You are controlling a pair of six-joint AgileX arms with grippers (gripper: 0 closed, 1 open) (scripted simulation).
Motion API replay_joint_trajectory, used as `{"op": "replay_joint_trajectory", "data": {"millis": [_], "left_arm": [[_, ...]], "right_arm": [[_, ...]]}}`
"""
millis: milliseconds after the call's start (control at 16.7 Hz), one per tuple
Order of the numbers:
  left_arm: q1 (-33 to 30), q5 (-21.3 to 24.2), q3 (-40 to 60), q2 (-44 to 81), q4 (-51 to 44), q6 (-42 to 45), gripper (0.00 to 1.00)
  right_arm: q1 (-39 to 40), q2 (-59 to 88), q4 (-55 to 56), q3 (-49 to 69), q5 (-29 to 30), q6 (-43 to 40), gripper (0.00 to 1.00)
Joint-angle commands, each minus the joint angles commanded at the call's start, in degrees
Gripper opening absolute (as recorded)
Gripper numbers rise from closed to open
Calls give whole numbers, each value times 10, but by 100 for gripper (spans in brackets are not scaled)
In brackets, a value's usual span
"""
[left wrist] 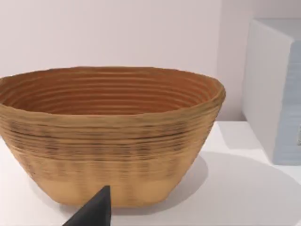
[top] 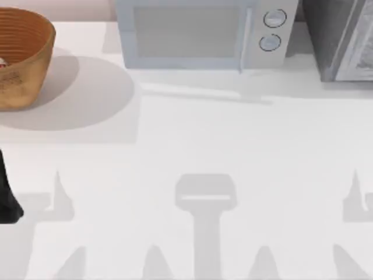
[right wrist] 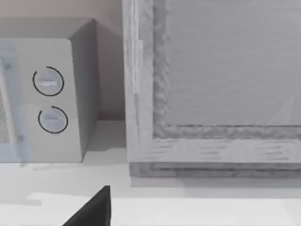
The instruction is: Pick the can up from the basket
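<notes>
Facing the basket (left wrist: 110, 141), left pincer (left wrist: 94, 212).

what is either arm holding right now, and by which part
Nothing is held. The can sits inside the basket at the table's far left, and the left gripper is short of the basket.

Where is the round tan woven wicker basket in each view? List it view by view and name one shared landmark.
Top view: the round tan woven wicker basket sits at the upper left, cut by the picture's edge.
Left wrist view: it stands close ahead, seen side-on.
Right wrist view: this camera faces the white box-shaped microwave instead.
Shared landmark: that microwave, right of the basket.
</notes>
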Motion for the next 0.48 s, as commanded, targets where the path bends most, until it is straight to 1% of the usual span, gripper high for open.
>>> {"op": "replay_joint_trajectory", "data": {"millis": [240, 360, 480], "left_arm": [[0, 2, 11, 16, -11, 0, 100], [0, 8, 41, 54, -36, 1, 100], [2, 15, 92, 113, -71, 4, 100]], "right_arm": [[0, 0, 0, 0, 0, 0, 100], [0, 0, 0, 0, 0, 0, 100], [0, 0, 0, 0, 0, 0, 100]]}}
